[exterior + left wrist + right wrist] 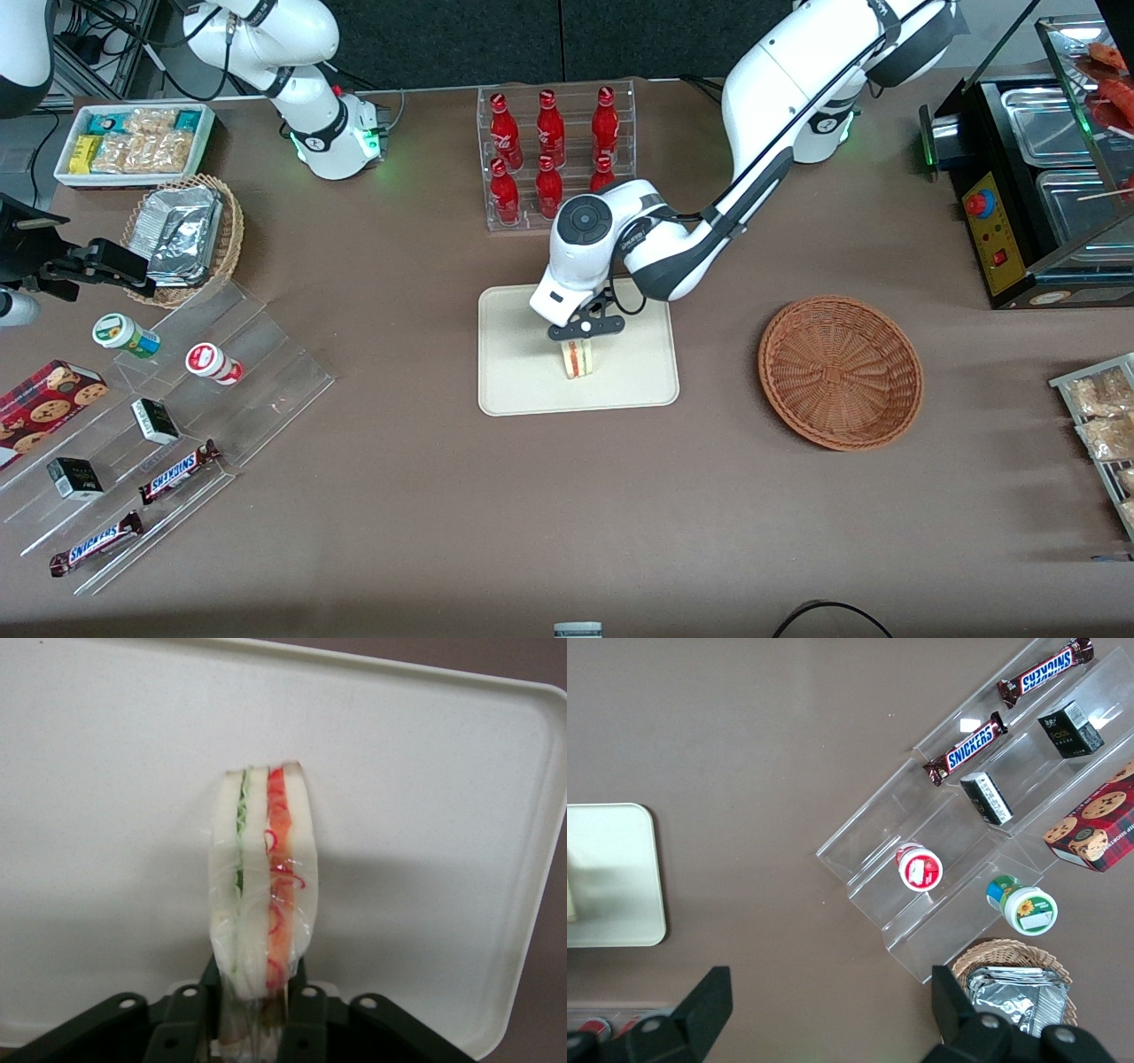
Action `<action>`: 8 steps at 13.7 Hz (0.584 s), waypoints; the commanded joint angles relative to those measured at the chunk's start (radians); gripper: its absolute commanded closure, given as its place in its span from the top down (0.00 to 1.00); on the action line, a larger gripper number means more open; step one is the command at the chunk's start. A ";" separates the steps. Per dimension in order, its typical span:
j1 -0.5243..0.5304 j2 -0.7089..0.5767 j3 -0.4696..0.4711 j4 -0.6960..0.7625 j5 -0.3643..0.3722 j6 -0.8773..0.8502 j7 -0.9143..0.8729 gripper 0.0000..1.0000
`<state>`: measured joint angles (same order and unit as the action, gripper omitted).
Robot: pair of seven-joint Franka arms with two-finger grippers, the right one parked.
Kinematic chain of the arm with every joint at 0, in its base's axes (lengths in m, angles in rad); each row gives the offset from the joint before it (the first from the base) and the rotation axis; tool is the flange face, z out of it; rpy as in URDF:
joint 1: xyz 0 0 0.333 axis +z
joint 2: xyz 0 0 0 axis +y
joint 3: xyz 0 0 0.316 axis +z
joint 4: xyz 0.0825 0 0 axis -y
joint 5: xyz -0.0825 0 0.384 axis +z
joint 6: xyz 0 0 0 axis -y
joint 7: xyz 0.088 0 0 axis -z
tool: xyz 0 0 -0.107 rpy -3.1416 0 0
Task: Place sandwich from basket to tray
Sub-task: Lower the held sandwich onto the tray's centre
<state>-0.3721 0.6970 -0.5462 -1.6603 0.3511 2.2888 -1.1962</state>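
Jaws pinching sandwich (264, 881), over tray (523, 390)

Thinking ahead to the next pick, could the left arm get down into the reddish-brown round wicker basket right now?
Probably not yet: the left gripper is shut on the wrapped triangular sandwich over the cream rectangular tray. Nothing covers the reddish-brown round wicker basket.

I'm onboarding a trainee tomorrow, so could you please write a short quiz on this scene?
1. True or false: the round reddish-brown wicker basket holds nothing.
2. The triangular white-bread sandwich is: A) in the basket B) over the cream rectangular tray, gripped by the hand C) lying on the bare table.
3. Fill in: the red bottles stand in a clear ____.

Key: 1 true; 2 B; 3 rack.
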 commanded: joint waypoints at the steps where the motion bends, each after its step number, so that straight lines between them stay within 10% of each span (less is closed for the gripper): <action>1: -0.005 -0.011 0.011 0.008 0.020 0.000 -0.026 1.00; 8: 0.056 -0.210 0.008 0.034 -0.064 -0.239 -0.089 1.00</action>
<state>-0.3333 0.5678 -0.5426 -1.6107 0.3294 2.1032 -1.2558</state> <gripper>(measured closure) 0.000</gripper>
